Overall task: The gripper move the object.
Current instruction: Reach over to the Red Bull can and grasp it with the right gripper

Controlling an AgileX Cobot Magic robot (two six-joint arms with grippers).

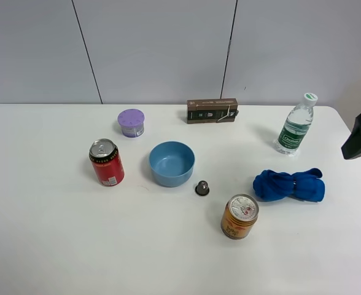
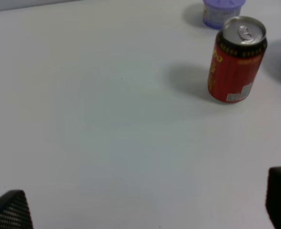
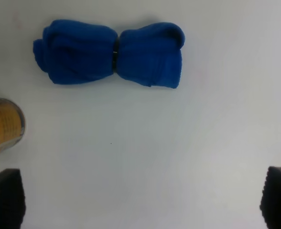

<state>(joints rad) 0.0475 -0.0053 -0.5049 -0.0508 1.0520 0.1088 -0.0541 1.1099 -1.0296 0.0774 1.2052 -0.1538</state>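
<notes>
The short gold-orange can (image 1: pixel 239 216) with red markings and a silver pull-tab top stands upright on the white table, right of centre and near the front. Its side shows at the edge of the right wrist view (image 3: pixel 2 125). My right gripper (image 3: pixel 140 202) is open and empty, its fingertips (image 3: pixel 5 195) spread wide over bare table near the blue cloth. In the high view only a black part of the right arm (image 1: pixel 360 136) shows at the right edge. My left gripper (image 2: pixel 145 207) is open and empty over bare table, apart from the red can.
A taller red can (image 1: pixel 106 162) (image 2: pixel 236 59) stands left of a blue bowl (image 1: pixel 171 163). A purple tub (image 1: pixel 131 122), a dark box (image 1: pixel 212 110) and a water bottle (image 1: pixel 296 125) stand at the back. A rolled blue cloth (image 1: pixel 289 185) (image 3: pixel 109 52) and a small dark capsule (image 1: pixel 202 187) lie near the gold can.
</notes>
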